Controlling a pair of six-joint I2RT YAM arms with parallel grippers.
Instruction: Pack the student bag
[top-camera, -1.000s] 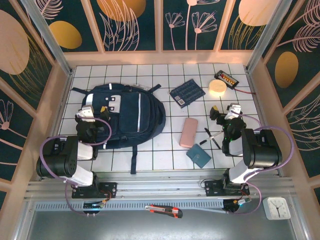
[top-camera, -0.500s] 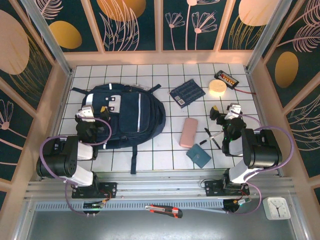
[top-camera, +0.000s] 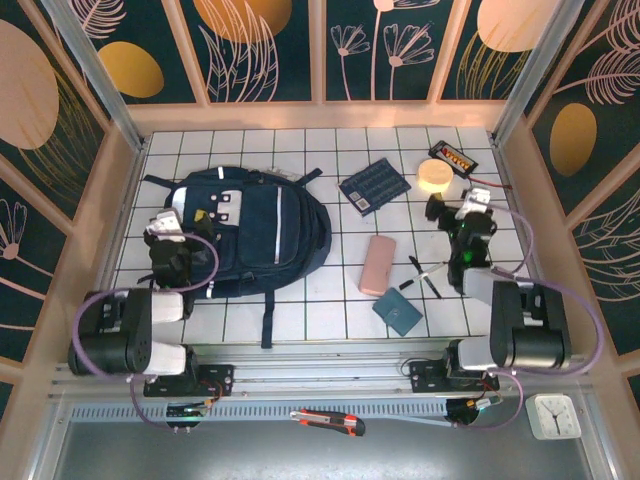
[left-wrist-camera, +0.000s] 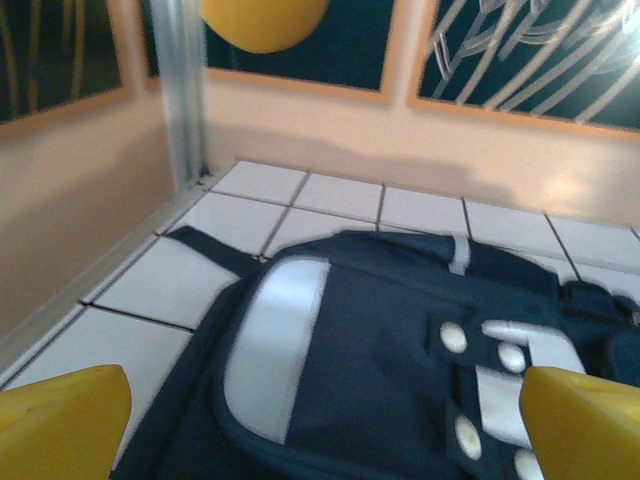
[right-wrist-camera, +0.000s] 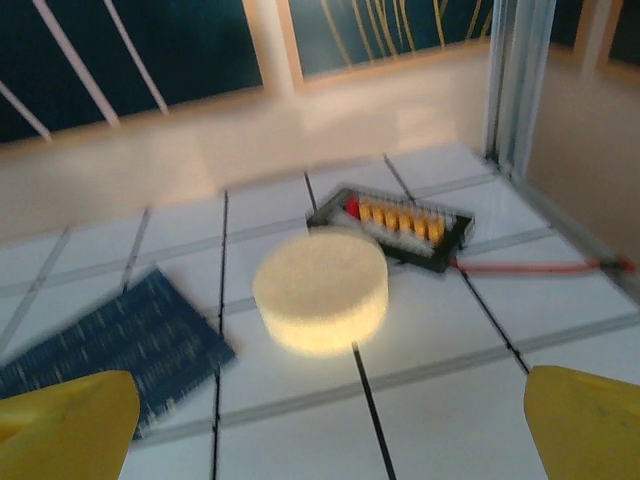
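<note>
My left end effector (top-camera: 168, 222) and right end effector (top-camera: 458, 208) both gape empty. The student bag (top-camera: 250, 230) lies flat on the bench (top-camera: 300, 305), left side: soft, floppy, likely light. I'd pinch its top fabric; the zipper is unclear.

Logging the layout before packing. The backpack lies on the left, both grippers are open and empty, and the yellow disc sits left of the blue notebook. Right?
Not quite: the top view shows the disc right of the notebook. The rest holds: the backpack lies on the left, and the left gripper and right gripper are open and empty.
</note>
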